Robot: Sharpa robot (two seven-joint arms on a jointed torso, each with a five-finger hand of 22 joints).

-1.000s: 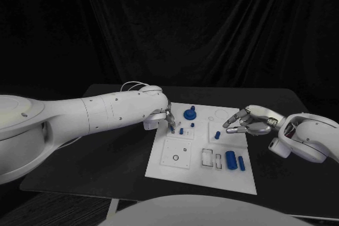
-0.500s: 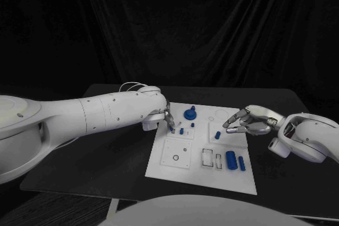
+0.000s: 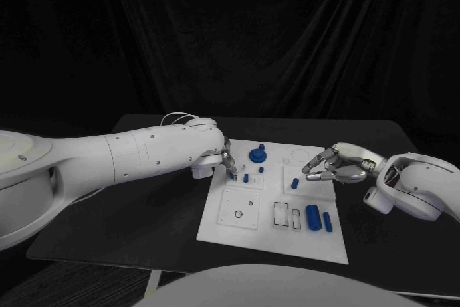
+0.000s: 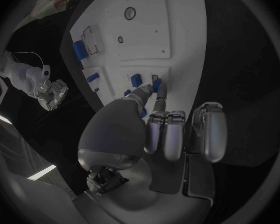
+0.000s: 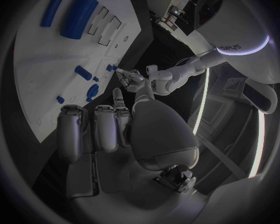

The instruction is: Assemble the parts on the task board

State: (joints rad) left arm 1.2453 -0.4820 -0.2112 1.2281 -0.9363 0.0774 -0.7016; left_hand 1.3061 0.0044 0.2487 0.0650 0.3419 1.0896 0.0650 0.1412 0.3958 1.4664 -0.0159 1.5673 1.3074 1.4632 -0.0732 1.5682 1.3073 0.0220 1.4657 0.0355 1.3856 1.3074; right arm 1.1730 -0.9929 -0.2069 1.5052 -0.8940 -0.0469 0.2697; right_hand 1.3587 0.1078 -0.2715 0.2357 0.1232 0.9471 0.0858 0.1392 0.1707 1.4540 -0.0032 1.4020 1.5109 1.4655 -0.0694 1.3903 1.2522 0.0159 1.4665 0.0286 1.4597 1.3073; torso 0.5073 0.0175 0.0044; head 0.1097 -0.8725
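Early going: my left hand (image 3: 226,162) pinches a small blue peg (image 4: 157,84) at the task board (image 3: 251,237)'s far-left sockets, right hand (image 3: 338,166) curled empty; large cylinder (image 3: 312,218) and bar (image 3: 328,221) lie loose.

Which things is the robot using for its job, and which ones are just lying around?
For the job:
- white task board
- small blue pieces near the left hand
- big blue cylinder and thin blue rod
- round blue knob
- left hand, fingers at the small pieces
- right hand, holding nothing

Just there:
- black table
- black curtain
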